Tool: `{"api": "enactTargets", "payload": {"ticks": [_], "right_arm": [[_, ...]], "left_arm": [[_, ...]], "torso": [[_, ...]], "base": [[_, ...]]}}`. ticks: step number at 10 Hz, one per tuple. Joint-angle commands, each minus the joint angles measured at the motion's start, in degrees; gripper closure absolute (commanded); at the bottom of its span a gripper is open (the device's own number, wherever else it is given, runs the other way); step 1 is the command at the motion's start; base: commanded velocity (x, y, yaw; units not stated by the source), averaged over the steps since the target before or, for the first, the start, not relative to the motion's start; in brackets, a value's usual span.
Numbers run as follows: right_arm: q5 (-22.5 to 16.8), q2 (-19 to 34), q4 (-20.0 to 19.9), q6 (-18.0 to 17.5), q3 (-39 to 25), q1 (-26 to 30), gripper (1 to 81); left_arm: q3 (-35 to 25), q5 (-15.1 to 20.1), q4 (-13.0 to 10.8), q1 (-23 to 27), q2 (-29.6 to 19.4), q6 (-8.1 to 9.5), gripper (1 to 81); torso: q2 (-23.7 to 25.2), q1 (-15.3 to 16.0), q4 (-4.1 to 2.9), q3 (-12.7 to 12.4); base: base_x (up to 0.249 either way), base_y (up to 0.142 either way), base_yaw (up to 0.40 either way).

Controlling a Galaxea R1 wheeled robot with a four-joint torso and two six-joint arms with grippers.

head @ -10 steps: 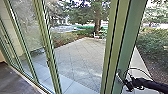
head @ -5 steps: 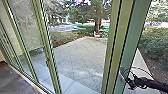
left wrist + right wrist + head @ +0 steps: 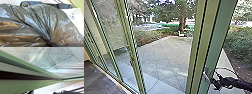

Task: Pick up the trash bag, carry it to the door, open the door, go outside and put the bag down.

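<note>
The left gripper is holding the dark trash bag by its bunched folds. The right gripper is meeting the green door frame on the right — how wide it is standing, I cannot tell.

The dark floor is lying inside. Outside, gray ground is stretching away. Thin lines are crossing it.
</note>
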State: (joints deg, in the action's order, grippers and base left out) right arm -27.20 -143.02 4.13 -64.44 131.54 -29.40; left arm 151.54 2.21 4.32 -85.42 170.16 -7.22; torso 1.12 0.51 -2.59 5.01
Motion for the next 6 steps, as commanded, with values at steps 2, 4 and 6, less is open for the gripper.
{"api": "enactTargets", "payload": {"ticks": [2,4,6], "right_arm": [[-5.1,4.3,5.9,2.0,0.4,13.3,1.0],[-5.3,5.2,8.6,3.0,-0.9,15.5,1.0],[-6.6,5.9,9.1,5.3,-3.0,17.0,1.0]], "left_arm": [[-0.2,3.9,0.4,2.3,-0.3,0.1,81.1],[-0.2,3.9,0.4,2.2,-0.2,0.1,81.1],[-0.2,3.9,0.5,2.2,-0.2,0.1,81.1]], "torso": [[0.0,0.0,-0.02,0.0],[0.0,0.0,-0.02,0.1],[-0.1,0.0,-0.04,0.1]], "base": [[0.0,0.0,0.0],[0.0,0.0,0.0],[0.0,0.0,0.0]]}}
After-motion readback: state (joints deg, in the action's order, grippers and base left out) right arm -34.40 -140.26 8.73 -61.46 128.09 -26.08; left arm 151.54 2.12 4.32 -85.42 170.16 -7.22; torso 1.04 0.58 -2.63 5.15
